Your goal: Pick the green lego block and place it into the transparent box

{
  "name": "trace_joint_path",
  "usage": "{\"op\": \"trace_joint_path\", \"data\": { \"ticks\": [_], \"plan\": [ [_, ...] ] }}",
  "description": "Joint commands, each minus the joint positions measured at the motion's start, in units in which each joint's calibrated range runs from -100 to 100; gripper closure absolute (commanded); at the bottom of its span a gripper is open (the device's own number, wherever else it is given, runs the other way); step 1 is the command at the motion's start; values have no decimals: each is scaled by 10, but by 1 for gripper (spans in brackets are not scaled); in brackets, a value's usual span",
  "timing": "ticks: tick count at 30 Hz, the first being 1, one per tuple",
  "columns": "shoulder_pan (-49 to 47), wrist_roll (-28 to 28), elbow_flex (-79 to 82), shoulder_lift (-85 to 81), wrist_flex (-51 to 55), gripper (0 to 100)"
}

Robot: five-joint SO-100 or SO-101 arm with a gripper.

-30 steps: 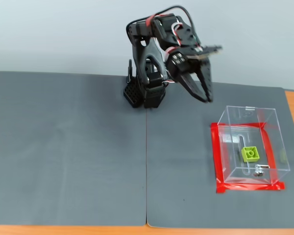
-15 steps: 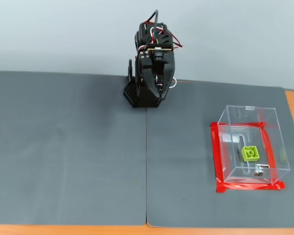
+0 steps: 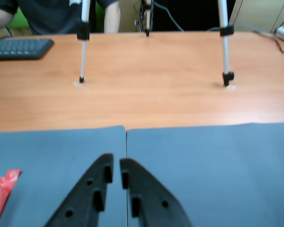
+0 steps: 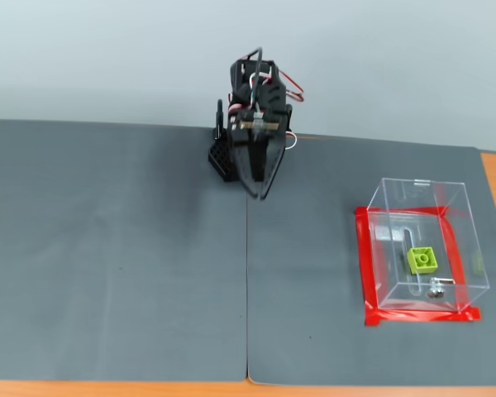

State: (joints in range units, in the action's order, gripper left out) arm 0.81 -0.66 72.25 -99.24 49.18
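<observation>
Your claw (image 3: 116, 171) is closed and empty, still moving near the bench's (image 4: 107, 273) far edge. The green lego block (image 4: 422, 260) sits inside the transparent box (image 4: 372, 273) near the right edge; placing looks done.

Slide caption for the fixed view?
Green lego block rests inside the transparent box; gripper hangs shut and empty over the grey mat.
</observation>
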Motion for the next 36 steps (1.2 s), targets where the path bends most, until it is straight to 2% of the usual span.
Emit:
{"op": "trace_joint_path", "data": {
  "ticks": [1, 23, 31, 36],
  "plan": [
    [3, 1, 36, -1, -7, 98],
    [3, -3, 261, -1, 8, 98],
    [-3, -3, 247, -1, 107, 98],
    [-3, 2, 203, -1, 255, 98]
  ]
}}
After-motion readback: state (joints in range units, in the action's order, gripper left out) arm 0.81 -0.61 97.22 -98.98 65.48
